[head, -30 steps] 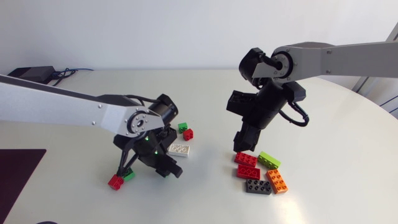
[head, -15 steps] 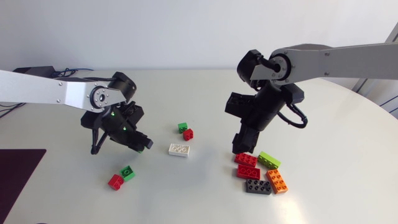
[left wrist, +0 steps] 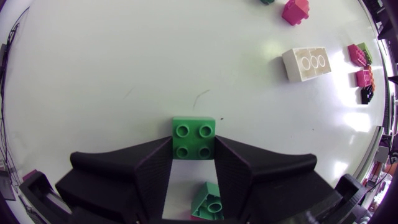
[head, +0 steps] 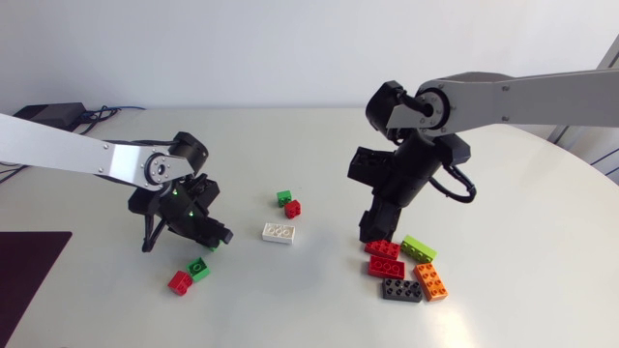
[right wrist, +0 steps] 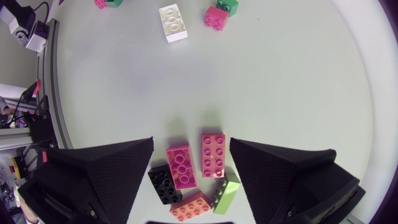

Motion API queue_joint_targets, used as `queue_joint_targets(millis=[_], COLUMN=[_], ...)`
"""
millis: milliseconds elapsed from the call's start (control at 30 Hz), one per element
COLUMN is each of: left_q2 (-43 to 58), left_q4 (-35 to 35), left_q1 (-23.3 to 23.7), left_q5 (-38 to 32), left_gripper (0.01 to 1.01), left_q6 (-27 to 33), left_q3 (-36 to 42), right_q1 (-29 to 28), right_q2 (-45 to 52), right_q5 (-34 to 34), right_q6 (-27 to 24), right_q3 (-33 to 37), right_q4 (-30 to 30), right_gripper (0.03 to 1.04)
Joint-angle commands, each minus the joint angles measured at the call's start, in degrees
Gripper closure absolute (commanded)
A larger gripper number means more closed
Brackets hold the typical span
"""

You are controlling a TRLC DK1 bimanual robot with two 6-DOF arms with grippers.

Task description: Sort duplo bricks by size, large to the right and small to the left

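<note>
Small green brick point(left wrist: 194, 127) clenched in left end effector point(left wrist: 193, 148), carried from centre of table point(head: 319, 314) to 8 o'clock, above small pile point(head: 182, 281). Drop looks next. Right end effector point(right wrist: 191, 155) released, over large bricks point(right wrist: 213, 154).

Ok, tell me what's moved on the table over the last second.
The left gripper swung left, away from the white brick, and ended just above the leftmost red brick and the loose green brick beside it. It is shut on a green two-by-two brick. The right gripper, open over the large bricks, kept its place. No loose brick moved.
</note>
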Motion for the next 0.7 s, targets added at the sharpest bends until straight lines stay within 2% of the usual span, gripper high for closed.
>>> queue_joint_targets(millis=[0, 33, 67, 100, 433, 667], left_q2=[2.58, 1.97, 0.73, -0.67, -7.00, -10.78], left_q4=[-0.47, -1.08, -1.61, -1.96, -10.40, -14.27], left_q1=[0.68, 0.60, 0.60, 0.51, -3.10, -1.95], left_q5=[-0.38, -0.64, -0.73, -0.73, -0.46, 0.24], left_gripper=[0.420, 0.197, 0.069, 0.049, 0.049, 0.049], left_q6=[1.09, 1.09, 1.09, 1.09, 0.30, 0.83], left_q3=[-1.93, -1.40, -0.87, -0.17, 9.85, 10.38], right_q1=[0.83, 0.83, 0.92, 0.92, 3.20, 11.99], right_q2=[-1.11, -1.11, -1.11, -1.11, -0.59, 6.18], right_q5=[-0.04, -0.04, -0.04, 0.04, 0.13, 1.45], right_q6=[0.98, 0.98, 0.98, 0.98, 1.51, 3.26], right_q3=[-1.33, -1.24, -1.06, -0.89, 1.75, 7.20], right_q4=[-0.07, -0.07, -0.07, -0.07, -0.77, -1.65], right_gripper=[0.18, 0.18, 0.18, 0.18, 0.18, 0.18])
